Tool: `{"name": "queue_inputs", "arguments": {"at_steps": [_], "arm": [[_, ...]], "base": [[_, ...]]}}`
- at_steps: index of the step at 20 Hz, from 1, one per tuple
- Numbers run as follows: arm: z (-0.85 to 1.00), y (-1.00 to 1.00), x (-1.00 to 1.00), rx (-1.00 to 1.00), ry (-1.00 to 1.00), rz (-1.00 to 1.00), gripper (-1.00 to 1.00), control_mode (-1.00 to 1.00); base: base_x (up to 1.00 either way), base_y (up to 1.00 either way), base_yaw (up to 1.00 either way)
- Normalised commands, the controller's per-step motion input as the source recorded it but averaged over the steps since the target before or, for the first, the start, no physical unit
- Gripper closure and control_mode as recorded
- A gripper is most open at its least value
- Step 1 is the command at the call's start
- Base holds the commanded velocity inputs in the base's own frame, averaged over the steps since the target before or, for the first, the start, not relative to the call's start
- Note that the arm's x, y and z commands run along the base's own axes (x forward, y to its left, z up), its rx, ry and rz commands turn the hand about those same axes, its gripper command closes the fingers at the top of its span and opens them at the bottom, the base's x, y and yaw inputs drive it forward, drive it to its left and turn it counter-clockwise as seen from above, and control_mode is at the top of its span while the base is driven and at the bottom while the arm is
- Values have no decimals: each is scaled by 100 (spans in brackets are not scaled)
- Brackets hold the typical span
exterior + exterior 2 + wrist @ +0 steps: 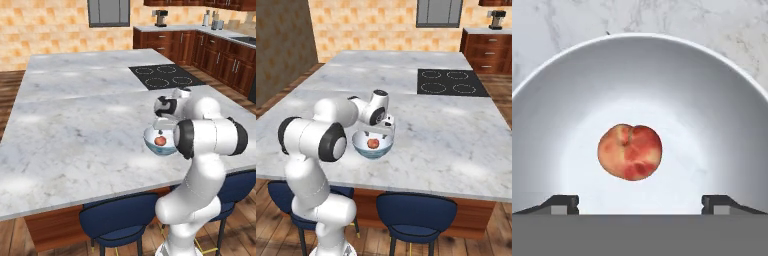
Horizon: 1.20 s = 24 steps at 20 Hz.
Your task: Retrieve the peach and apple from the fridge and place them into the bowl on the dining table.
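Note:
The pale blue bowl (151,144) (367,152) (637,65) stands on the marble dining table (75,125) (446,130) near its front edge. Inside it, on the white bottom, lies the peach (160,141) (373,143) (630,151), salmon-orange with red blotches. My gripper (161,125) (384,126) (640,204) hangs straight above the bowl, pointing down. It is open, its fingertips (561,202) stand wide on either side of the peach, and nothing is between them. The apple and the fridge are out of view.
A black four-ring cooktop (162,76) (451,81) is set into the table behind the bowl. Navy stools (117,217) (416,210) stand under the front edge. Dark wood cabinets (220,55) with a coffee machine (160,18) line the back right wall.

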Motion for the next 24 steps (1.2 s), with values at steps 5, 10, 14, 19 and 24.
{"name": "queue_inputs", "arguments": {"at_steps": [5,10,14,19,24], "arm": [[98,0,-100,0,-32,0,-100,-100],[100,0,-100,0,-30,0,-100,-100],[100,0,-100,0,-17,0,-100,-100],[75,2,-100,0,-6,0,-100,-100],[36,1,-100,0,-1,0,-100,-100]], "base": [[0,0,0],[0,0,0],[0,0,0],[0,0,0],[0,0,0]]}}
